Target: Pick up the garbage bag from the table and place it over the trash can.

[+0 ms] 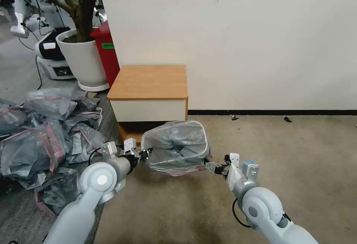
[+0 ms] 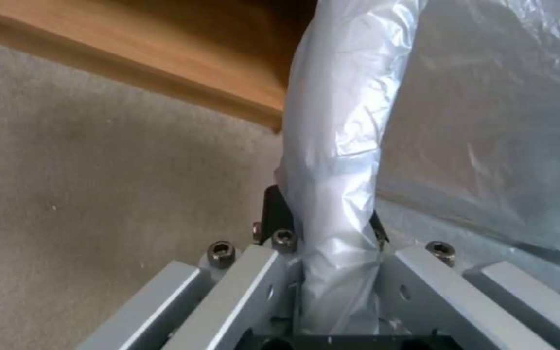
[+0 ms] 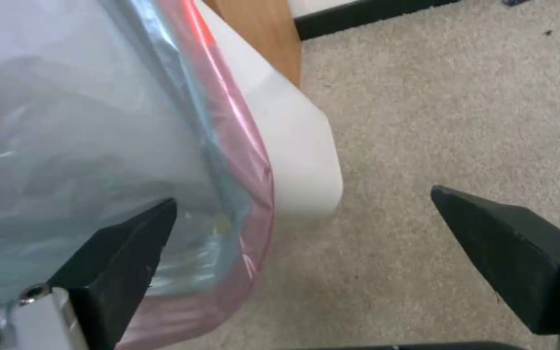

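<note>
The garbage bag [image 1: 174,147], translucent grey with a pink band, is spread over the trash can on the carpet just in front of the table [image 1: 148,82]. My left gripper [image 1: 145,154] holds the bag's left edge; in the left wrist view its jaws [image 2: 325,218] are shut on a bunched fold of plastic [image 2: 338,146]. At the bag's right edge my right gripper [image 1: 212,167] stands open. Its black fingers [image 3: 124,253] straddle the pink band [image 3: 241,146] and the can's cream corner [image 3: 293,146] without pinching them.
A heap of similar grey-and-pink bags [image 1: 41,136] lies on the floor to the left. Behind it stand a white plant pot [image 1: 83,60] and a red box [image 1: 108,52]. Open carpet [image 1: 290,162] stretches to the right, up to the wall.
</note>
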